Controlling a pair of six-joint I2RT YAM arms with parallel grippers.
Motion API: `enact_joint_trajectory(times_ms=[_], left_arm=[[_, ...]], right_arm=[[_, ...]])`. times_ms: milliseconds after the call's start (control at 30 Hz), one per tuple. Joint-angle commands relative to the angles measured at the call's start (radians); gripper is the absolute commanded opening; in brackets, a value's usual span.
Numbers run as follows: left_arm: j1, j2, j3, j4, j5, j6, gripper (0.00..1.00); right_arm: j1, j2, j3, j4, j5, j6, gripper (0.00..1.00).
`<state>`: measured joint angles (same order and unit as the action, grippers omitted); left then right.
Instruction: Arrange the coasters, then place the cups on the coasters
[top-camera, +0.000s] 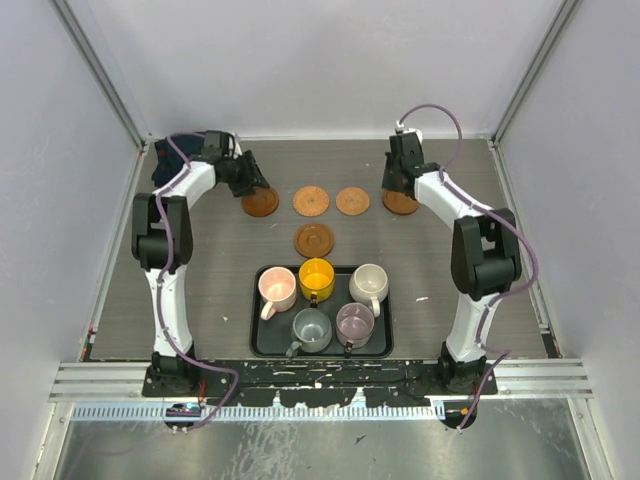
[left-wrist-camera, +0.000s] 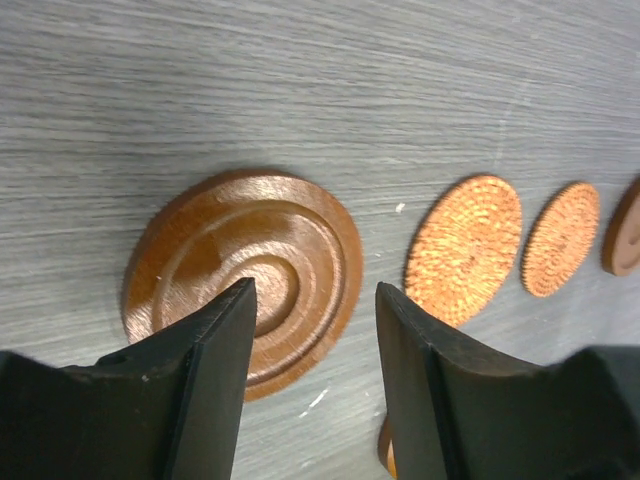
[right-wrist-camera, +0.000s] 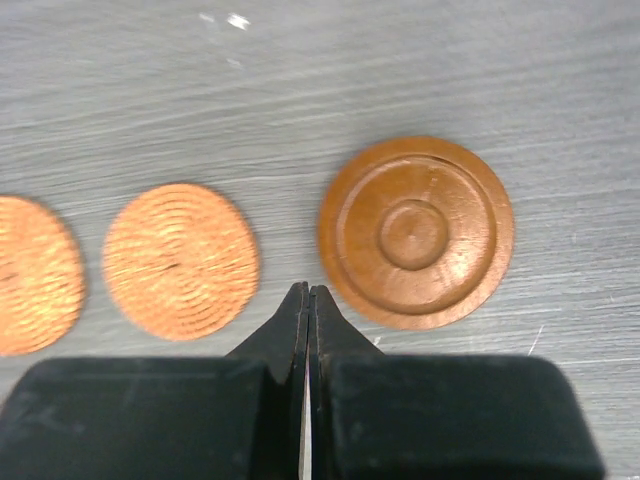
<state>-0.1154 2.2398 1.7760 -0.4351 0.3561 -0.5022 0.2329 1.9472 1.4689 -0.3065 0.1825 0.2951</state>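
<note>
Grey wood-grain table, row of coasters, woven orange inside, ringed brown outside, left claw apart, right claw together.

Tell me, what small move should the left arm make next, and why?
Probably lift the left gripper up: it stands open over the leftmost wooden coaster, which lies flat in the row, while the fifth coaster sits outside the row.
</note>
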Motion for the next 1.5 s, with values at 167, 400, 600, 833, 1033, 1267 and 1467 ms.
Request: enact_joint_trajectory(times_ms=[167, 400, 600, 833, 1033, 1267, 1467], left_arm=[[0.008, -0.27, -0.185, 0.233, 0.138, -0.073, 0.69], [0.007, -0.456, -0.441, 0.314, 0.108, -0.092, 0.68], [0.005, -0.575, -0.612, 0.329, 0.095, -0.098, 0.66], [-0.001, -0.661, -0.735, 0.338, 0.078, -0.099, 0.66], [0.0, -0.666, -0.778, 0.338, 0.071, -0.095, 0.67], [-0.001, -0.646, -0.783, 0.339, 0.07, -0.097, 0.67], [-0.001, -0.627, -0.783, 0.344, 0.072, -0.104, 0.67]], right_arm=[[0.175, -0.189, -0.074, -0.008, -0.065, -0.06, 0.11], [0.304, -0.126, -0.121, -0.018, -0.066, -0.045, 0.32], [0.373, -0.06, -0.089, -0.009, -0.061, -0.05, 0.47], [0.435, 0.043, -0.003, -0.031, -0.041, -0.059, 0.56], [0.471, 0.106, 0.059, -0.06, 0.014, -0.069, 0.55], [0.481, 0.167, 0.09, -0.127, 0.105, -0.061, 0.44], [0.483, 0.203, 0.092, -0.185, 0.196, -0.035, 0.25]])
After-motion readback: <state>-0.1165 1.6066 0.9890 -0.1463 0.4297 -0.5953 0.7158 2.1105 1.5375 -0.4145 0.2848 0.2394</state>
